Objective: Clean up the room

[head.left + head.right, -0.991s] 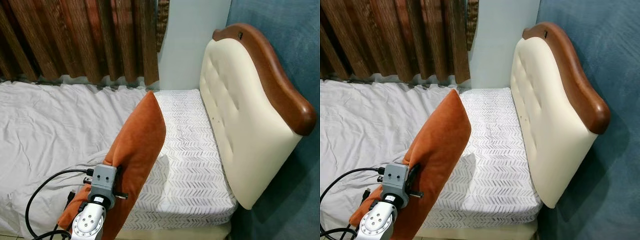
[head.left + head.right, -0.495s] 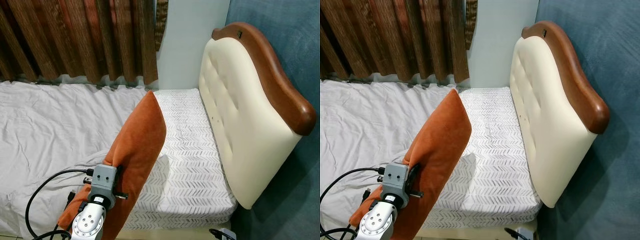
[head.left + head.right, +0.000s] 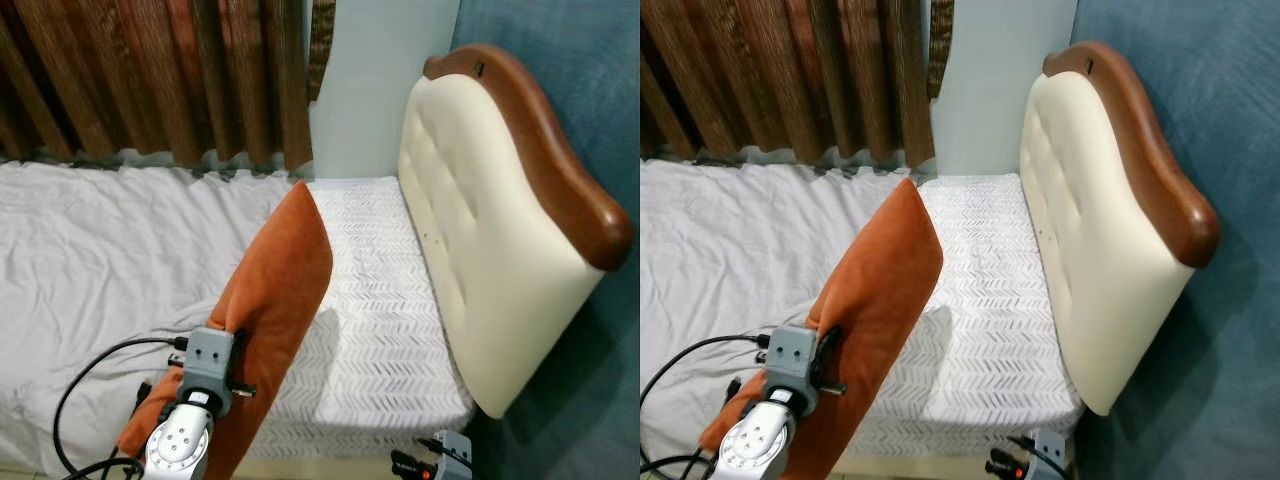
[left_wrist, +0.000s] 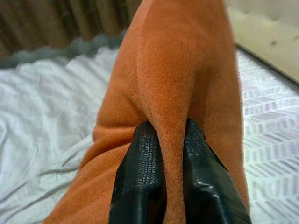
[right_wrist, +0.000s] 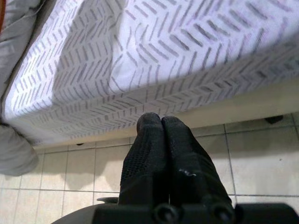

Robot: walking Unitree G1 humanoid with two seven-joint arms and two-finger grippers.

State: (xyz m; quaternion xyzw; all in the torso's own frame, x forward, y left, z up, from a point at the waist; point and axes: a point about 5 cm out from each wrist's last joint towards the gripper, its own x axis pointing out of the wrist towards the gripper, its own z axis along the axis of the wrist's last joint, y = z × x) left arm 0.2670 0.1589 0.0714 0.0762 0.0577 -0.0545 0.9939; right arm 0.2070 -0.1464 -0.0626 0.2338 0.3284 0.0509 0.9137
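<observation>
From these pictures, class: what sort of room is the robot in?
A bedroom, most likely: a bed with a padded headboard, curtains behind it, and a pillow pinched in the left gripper.

Matt velvety orange cushion (image 3: 280, 290), glossy wooden headboard rim (image 3: 560, 160) (padding smooth, tufted), crumpled cloth sheet (image 3: 90, 250).

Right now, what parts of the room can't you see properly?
- Orange pillow: its lower end is hidden behind the left gripper and arm in the eye views.
- Bed: the foot end is cut off by the left edge of the eye views.
- Right gripper: the eye views' bottom edge cuts off most of that arm.
- Floor: a small dark thing there is too small to tell.
</observation>
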